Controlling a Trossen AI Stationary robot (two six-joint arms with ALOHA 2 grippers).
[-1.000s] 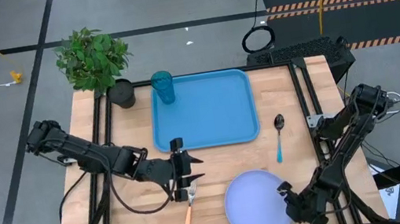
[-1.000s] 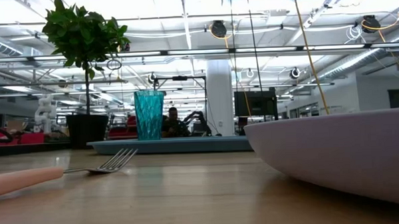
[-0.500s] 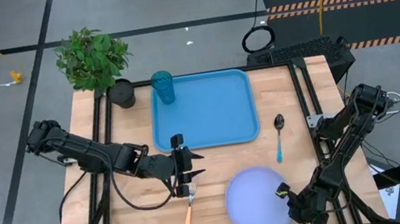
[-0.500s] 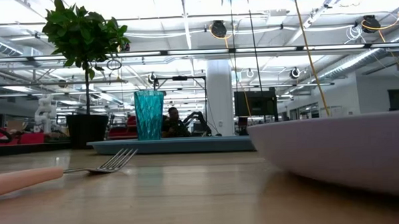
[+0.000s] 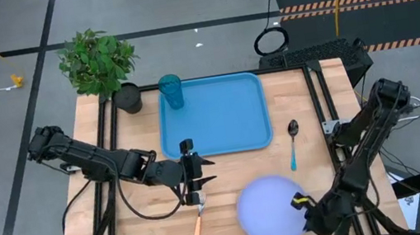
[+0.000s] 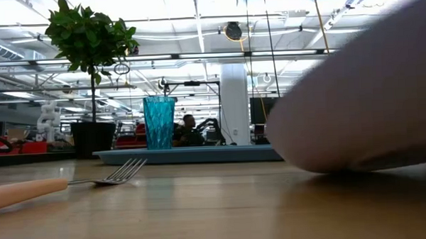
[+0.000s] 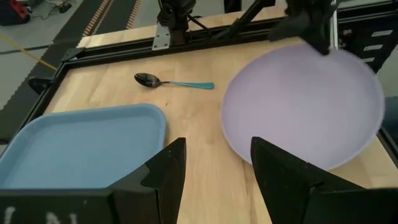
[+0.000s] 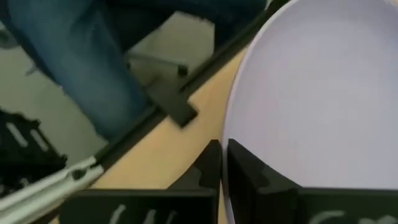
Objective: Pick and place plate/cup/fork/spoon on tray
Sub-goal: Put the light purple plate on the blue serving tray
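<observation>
The plate [image 5: 270, 211], pale lavender-white, is lying at the near edge of the wooden surface [image 5: 151, 226], with one side tilting up off the wood in the low view while its far side is resting there. The right hand [image 5: 299, 202] is pinching the plate's rim at the near right, its fingers [image 8: 211, 165] pressed onto the thin edge. The blue tray [image 5: 214, 117] is waiting beyond the plate, apart from it, with the teal cup [image 5: 171, 91] standing in its far left corner. The blue-handled spoon [image 5: 293, 145] is lying just right of the tray, and the orange-handled fork [image 5: 197, 224] is lying left of the plate. The left hand [image 5: 197, 188] is hovering with fingers spread over the fork's head, holding nothing, near the tray's near edge. Judged from this grip, the main risk is the plate pivoting or slipping out of a narrow one-sided rim pinch as it lifts; its low edge could also drag on the wood or catch the tray's raised rim, and a wide swing could meet the left hand. A potted plant [image 5: 98, 62] is standing at the far left corner.
</observation>
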